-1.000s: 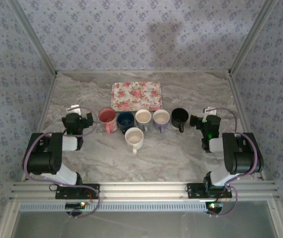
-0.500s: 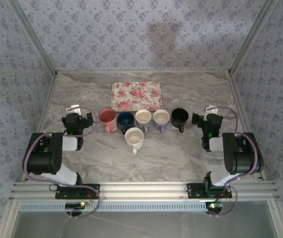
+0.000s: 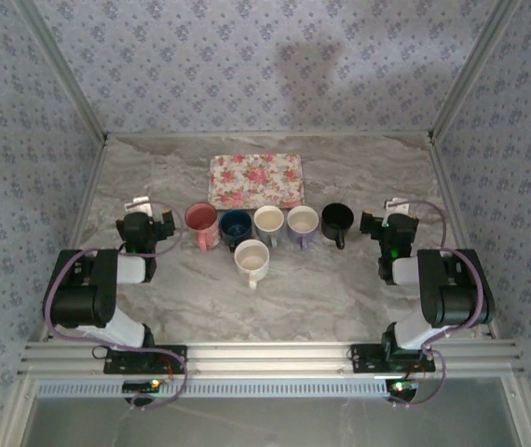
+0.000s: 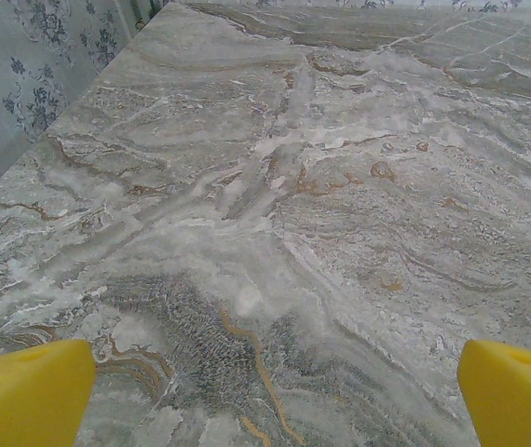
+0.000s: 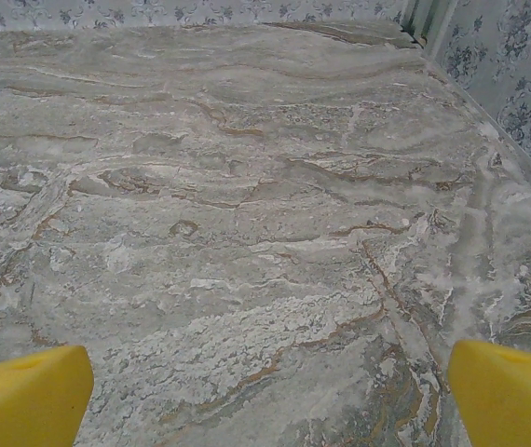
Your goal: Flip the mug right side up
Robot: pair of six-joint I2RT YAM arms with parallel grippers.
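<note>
Starting at the near edge, both arms sit folded back over their bases, wrists level above the grey veined marble counter (image 3: 340, 289). Left tool (image 4: 270, 396) and right tool (image 5: 265, 396) are released, yellow jaws spread wide, grasping nothing. Between them, the glossy cream mug (image 3: 251, 258) stands mouth up, handle toward the bases. Beyond it runs a row of five mugs (image 3: 269, 223), then a rectangular floral tray (image 3: 255, 180).
</note>
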